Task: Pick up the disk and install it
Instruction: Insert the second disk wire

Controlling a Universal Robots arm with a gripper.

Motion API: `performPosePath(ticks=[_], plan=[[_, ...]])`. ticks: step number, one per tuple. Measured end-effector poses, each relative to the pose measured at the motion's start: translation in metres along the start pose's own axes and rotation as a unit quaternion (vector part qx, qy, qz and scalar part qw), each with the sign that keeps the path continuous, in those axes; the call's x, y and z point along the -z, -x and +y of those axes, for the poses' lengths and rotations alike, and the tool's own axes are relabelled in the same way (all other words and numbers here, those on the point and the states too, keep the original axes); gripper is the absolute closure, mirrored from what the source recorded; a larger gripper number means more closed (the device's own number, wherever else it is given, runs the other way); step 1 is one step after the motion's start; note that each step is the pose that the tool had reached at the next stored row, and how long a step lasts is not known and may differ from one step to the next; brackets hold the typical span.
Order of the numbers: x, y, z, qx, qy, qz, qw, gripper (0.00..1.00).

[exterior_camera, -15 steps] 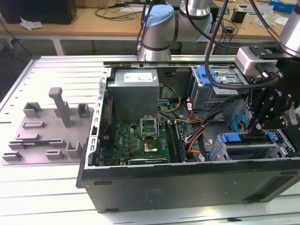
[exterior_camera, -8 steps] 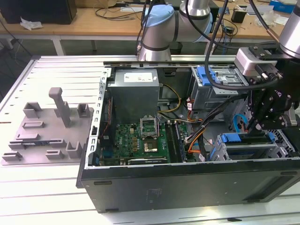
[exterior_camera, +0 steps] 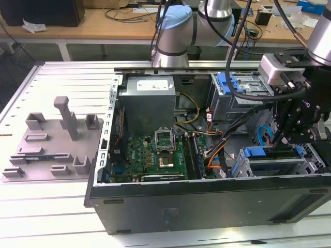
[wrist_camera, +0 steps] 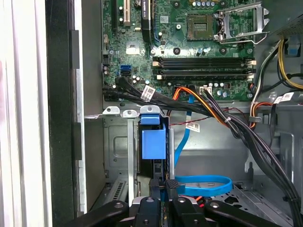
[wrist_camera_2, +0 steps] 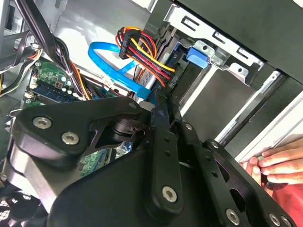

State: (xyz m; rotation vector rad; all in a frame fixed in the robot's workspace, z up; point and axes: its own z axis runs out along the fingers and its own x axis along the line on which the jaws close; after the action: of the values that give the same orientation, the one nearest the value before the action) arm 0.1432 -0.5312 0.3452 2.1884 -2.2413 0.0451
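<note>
Black gripper (wrist_camera: 163, 189) linkages crowd the foreground in both wrist views, its fingers (wrist_camera: 158, 187) closed on the disk (wrist_camera: 154, 142), whose blue carrier frame stands edge-on in a metal drive bay (wrist_camera: 118, 156) of the open computer case (exterior_camera: 207, 201); the drive itself is largely hidden. Beyond lie the motherboard (wrist_camera: 189, 42) and bundled cables (wrist_camera: 227, 123). A person's hands (wrist_camera_2: 279, 163), cut off by the frame, are beyond the case edge. The case sits on the bench (exterior_camera: 46, 206).
</note>
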Motion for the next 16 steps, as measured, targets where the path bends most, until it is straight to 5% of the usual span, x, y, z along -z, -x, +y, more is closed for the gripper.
performPosePath(ticks=[16], plan=[[0.0001,0.0,0.0,0.0,0.0,-0.0004,1.0,0.84]])
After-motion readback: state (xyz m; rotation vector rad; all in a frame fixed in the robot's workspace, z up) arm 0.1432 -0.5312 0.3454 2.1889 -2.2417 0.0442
